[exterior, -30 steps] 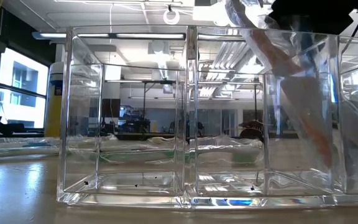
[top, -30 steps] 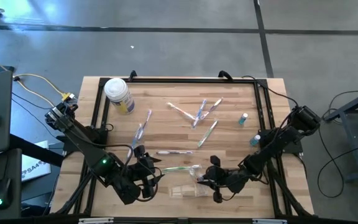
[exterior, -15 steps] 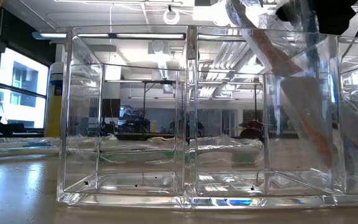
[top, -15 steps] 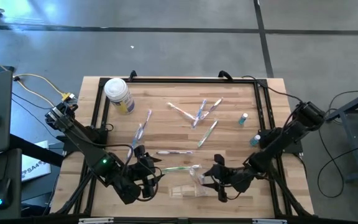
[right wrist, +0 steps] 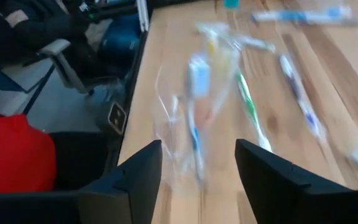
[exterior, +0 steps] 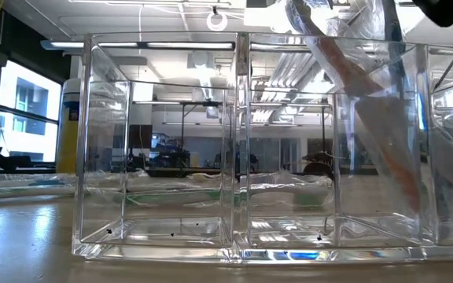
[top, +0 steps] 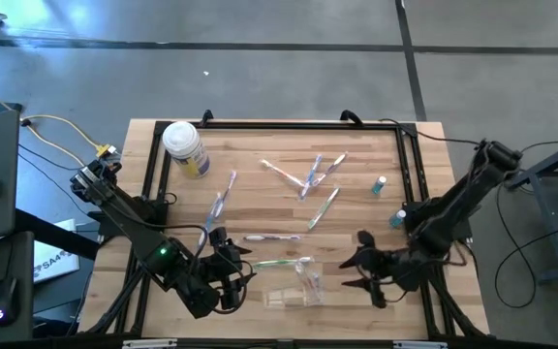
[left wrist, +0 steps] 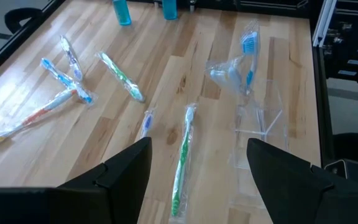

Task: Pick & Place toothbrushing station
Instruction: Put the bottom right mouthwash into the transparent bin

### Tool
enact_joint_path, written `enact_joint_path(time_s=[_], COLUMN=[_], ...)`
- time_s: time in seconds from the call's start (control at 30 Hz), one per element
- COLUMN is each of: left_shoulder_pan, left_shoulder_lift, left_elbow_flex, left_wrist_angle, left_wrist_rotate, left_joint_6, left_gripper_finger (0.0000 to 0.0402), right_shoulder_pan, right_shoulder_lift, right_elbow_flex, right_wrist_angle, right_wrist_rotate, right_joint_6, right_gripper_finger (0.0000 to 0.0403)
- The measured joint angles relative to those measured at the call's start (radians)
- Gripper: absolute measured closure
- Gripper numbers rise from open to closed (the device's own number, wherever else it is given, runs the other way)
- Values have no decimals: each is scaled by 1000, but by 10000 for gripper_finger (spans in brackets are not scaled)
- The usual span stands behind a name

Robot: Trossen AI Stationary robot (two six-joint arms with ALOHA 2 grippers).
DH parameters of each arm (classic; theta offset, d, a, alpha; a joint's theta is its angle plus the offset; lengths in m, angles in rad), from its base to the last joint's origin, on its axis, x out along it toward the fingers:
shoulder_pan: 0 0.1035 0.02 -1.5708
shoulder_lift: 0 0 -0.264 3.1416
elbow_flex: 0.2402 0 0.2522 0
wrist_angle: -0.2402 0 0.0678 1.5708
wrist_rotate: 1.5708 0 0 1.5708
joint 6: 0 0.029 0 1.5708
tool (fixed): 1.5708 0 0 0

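the clear plastic holder stood near the table's six o'clock edge, see-through, split into compartments. a wrapped toothbrush leaned tilted in its three o'clock end, blue bristles up. a green toothbrush lay flat just at its twelve o'clock. more pastel toothbrushes lay scattered, some crossed, farther toward twelve o'clock.
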Motion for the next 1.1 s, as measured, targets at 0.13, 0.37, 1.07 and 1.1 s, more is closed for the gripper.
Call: enact_joint_path(time_s=[0.13,0.37,1.07,1.1], left_shoulder_pan=[0,0,0,0], left_shoulder_lift=[0,0,0,0], left_elbow_flex=[0,0,0,0], left_wrist_angle=[0,0,0,-1], left_wrist_rotate=[0,0,-1,-1], left_joint_6=[0,0,-19,-19], left_gripper_finger=[140,140,140,140], right_shoulder_pan=[-15,-97,-568,-582], right_shoulder_lift=[-108,-279,-454,-448], right_elbow_flex=[0,0,0,0], right_wrist_angle=[-234,-625,-1193,-1197], right_wrist_rotate=[-12,-79,-319,-327], right_joint_6=[166,372,389,388], right_gripper_finger=[203,181,182,182])
